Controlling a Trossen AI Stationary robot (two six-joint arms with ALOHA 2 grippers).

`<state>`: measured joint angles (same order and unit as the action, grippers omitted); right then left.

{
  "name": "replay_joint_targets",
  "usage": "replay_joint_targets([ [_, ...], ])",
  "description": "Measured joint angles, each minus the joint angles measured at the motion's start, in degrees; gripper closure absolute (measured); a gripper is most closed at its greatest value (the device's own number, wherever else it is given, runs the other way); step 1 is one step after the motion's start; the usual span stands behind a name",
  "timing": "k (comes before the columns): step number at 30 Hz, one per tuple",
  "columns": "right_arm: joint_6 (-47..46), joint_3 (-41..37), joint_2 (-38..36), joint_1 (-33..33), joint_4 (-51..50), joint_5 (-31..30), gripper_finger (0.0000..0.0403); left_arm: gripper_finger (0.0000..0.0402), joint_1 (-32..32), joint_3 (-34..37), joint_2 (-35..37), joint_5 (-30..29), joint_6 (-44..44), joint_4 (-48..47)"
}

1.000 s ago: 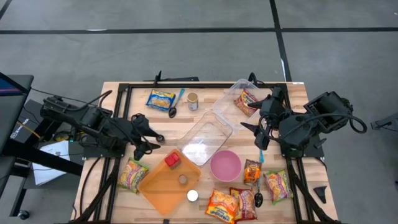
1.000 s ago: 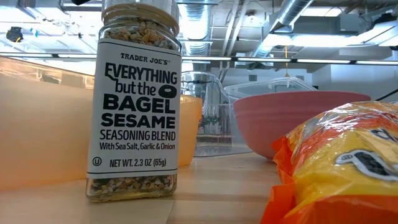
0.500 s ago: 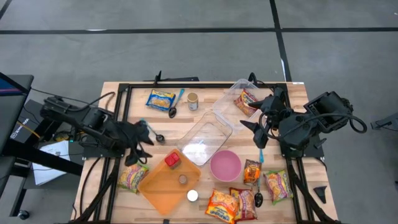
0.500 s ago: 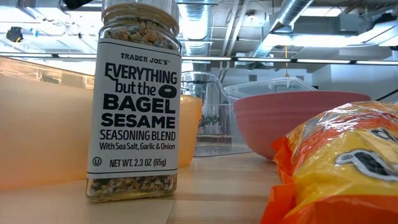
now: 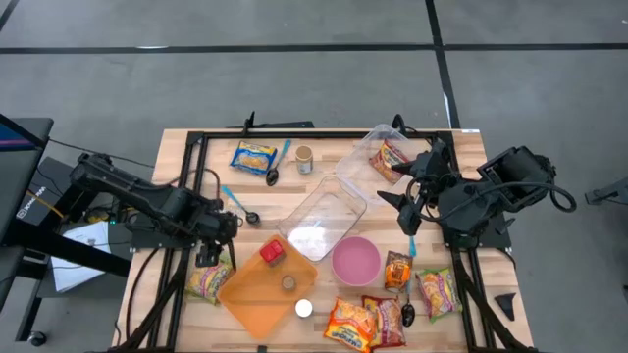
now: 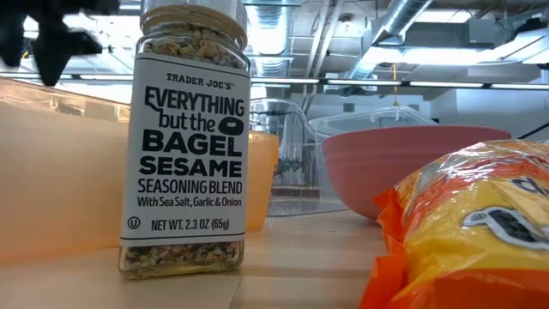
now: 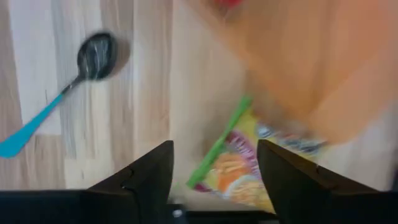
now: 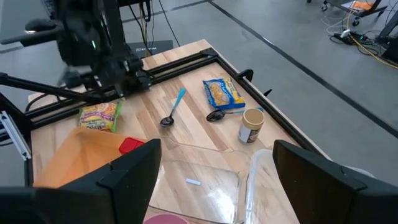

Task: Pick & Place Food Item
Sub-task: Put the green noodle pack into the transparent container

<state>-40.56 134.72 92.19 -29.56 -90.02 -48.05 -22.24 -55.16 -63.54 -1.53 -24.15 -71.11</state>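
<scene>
A noodle packet with a green edge (image 5: 204,282) lies flat on the table at the near left, beside the orange tray (image 5: 257,292). My left gripper (image 5: 216,257) is open and points down well above the packet, which shows between its fingers in the left wrist view (image 7: 239,168). The gripper touches nothing. It also shows in the right wrist view (image 8: 121,87) and as a dark shape in the low view (image 6: 43,34). My right gripper (image 5: 400,208) is open and empty above the table's right half, beside the clear containers.
The tray holds a red item (image 5: 272,252). A blue-handled spoon (image 7: 62,93) lies just beyond the packet. A clear tub (image 5: 324,216), a pink bowl (image 5: 355,261), a seasoning jar (image 6: 184,137) and several more packets (image 5: 368,319) crowd the middle and near right.
My left gripper has moved toward the table's near edge, from beside the blue-handled spoon to above the green-edged packet, and has tipped to point down. The packet has stayed where it was.
</scene>
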Motion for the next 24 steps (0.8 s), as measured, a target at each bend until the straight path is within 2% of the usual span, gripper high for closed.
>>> replay_joint_targets([
  [5,0.0,0.0,0.0,0.0,0.0,0.0,0.0097,0.0237,0.0,8.9,-0.7,3.6,1.4,5.3],
  [11,0.0,0.0,0.0,0.0,0.0,0.0,0.0097,0.0275,0.0,15.0,-0.7,4.1,1.4,10.8],
  [19,0.3,0.0,0.0,0.0,0.0,0.1,0.0097,0.0265,0.0,21.0,-0.7,9.6,3.7,20.3],
  [24,0.4,0.0,0.0,0.0,0.0,0.2,0.0097,0.0248,0.0,22.4,-0.7,10.9,2.8,21.4],
])
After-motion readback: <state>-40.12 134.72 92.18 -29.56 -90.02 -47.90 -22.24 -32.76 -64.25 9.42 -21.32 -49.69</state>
